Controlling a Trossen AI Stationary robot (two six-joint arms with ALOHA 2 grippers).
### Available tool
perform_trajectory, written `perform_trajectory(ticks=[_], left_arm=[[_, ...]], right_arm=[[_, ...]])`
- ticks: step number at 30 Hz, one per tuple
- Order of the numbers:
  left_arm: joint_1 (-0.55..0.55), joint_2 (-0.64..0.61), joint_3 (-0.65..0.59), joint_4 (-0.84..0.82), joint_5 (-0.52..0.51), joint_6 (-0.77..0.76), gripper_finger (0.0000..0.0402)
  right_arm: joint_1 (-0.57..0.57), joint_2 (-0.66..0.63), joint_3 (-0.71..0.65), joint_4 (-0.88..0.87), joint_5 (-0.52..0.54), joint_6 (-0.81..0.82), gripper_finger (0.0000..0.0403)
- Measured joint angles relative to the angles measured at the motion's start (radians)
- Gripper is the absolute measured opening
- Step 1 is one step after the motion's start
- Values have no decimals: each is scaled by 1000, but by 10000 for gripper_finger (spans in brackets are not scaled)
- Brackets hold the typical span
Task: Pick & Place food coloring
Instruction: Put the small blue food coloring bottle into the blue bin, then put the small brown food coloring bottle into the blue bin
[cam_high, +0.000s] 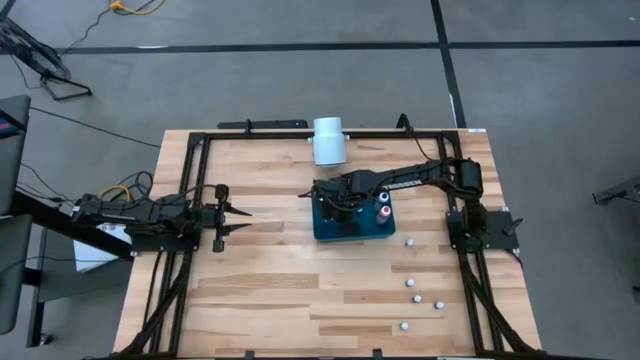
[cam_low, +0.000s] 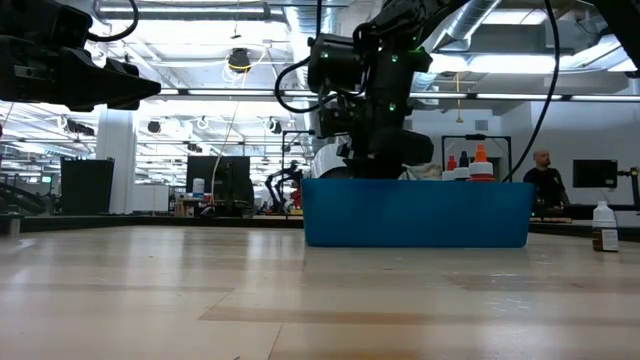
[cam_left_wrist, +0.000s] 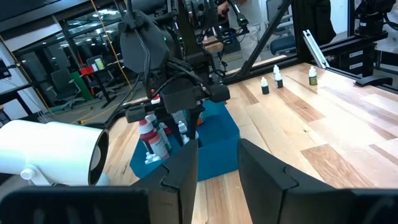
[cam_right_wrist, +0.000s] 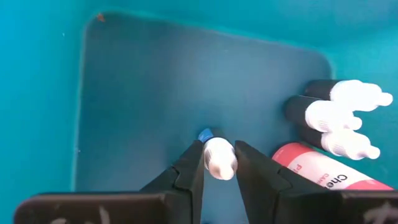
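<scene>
Right pincer (cam_right_wrist: 219, 163) clamped on tiny white-capped food coloring bottle (cam_right_wrist: 219, 158) inside teal tray (cam_right_wrist: 155, 81).

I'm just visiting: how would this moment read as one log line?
right gripper: shut on white-capped bottle, inside blue tray | left gripper: open, waiting apart

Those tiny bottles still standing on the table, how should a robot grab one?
Probably from straight above, fingers closing on the narrow white cap or just below. Each loose bottle stands upright and apart from its neighbours, so there is room either side. The right gripper holds a bottle by its cap this way over the blue tray.
</scene>
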Motion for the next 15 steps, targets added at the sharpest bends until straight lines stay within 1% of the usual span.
perform_trajectory(ticks=[11,15], left_arm=[[0,0,0,0,0,0,105],[0,0,0,0,0,0,105]], right_arm=[[13,-4,0,5,4,0,145],[29,-47,0,-7,57,1,163]])
